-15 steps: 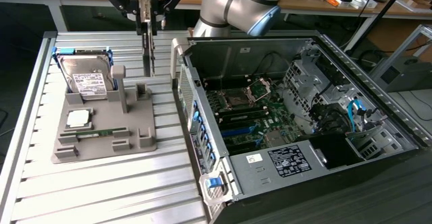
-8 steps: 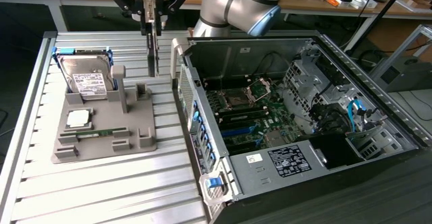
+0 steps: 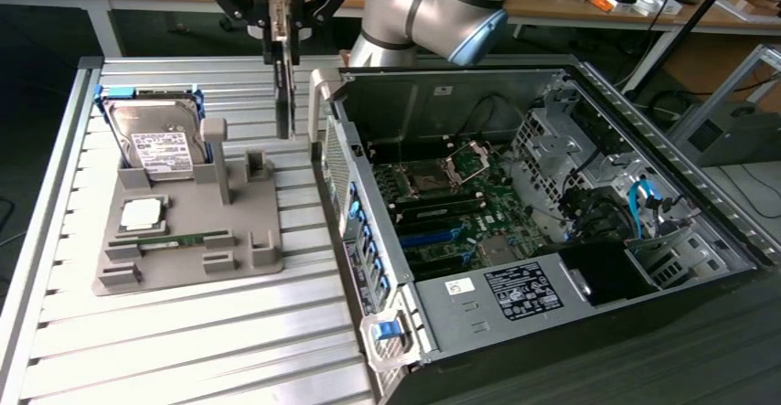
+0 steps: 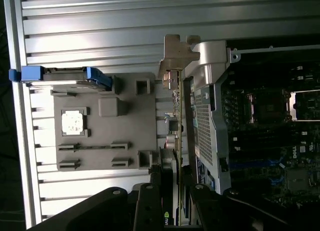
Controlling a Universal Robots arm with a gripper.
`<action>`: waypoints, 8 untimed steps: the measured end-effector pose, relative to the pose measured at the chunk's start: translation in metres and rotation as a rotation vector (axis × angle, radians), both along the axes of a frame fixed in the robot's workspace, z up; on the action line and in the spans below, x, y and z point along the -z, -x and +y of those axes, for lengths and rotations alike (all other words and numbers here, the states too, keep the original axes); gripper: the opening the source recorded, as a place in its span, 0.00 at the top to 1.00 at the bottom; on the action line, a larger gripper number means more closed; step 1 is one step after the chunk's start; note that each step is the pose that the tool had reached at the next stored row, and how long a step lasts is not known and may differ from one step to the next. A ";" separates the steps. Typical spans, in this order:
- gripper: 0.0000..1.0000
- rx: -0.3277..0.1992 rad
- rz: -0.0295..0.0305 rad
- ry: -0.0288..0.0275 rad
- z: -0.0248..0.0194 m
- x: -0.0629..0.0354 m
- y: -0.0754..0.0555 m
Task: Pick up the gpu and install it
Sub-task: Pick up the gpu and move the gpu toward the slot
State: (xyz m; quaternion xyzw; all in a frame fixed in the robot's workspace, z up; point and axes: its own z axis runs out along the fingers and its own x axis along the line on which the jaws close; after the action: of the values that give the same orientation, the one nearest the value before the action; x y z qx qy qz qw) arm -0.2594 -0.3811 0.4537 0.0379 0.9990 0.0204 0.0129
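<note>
The gpu (image 3: 284,90) hangs edge-on and upright, a thin dark card with a silvery bracket end. It is held in the air above the gap between the grey parts holder (image 3: 251,259) and the open computer case (image 3: 403,94). My gripper (image 3: 284,16) is shut on its upper end, black fingers on both faces. In the wrist view the gpu (image 4: 176,126) runs away from my gripper (image 4: 172,206) as a narrow strip, and its bracket (image 4: 176,53) is at the far end. The motherboard (image 3: 445,199) lies exposed inside the case.
The grey holder carries an upright silver hard drive (image 3: 156,140), a square chip (image 3: 143,211) and a green memory stick (image 3: 171,238). The case's side wall (image 3: 347,195) stands close beside the hanging card. Slatted aluminium tabletop (image 3: 183,350) surrounds the holder. Benches with clutter lie behind.
</note>
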 end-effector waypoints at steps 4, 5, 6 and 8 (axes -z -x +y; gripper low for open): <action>0.73 0.000 0.0000 0.0000 0.0000 0.0000 -0.004; 0.73 0.000 0.0000 0.0000 0.0000 0.0000 -0.005; 0.73 0.000 0.0000 0.0000 0.0000 0.0000 -0.006; 0.73 0.000 0.0000 0.0000 0.0000 0.0000 -0.009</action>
State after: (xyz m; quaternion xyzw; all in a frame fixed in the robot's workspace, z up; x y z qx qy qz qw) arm -0.2509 -0.3811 0.4537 0.0379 0.9990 0.0204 0.0129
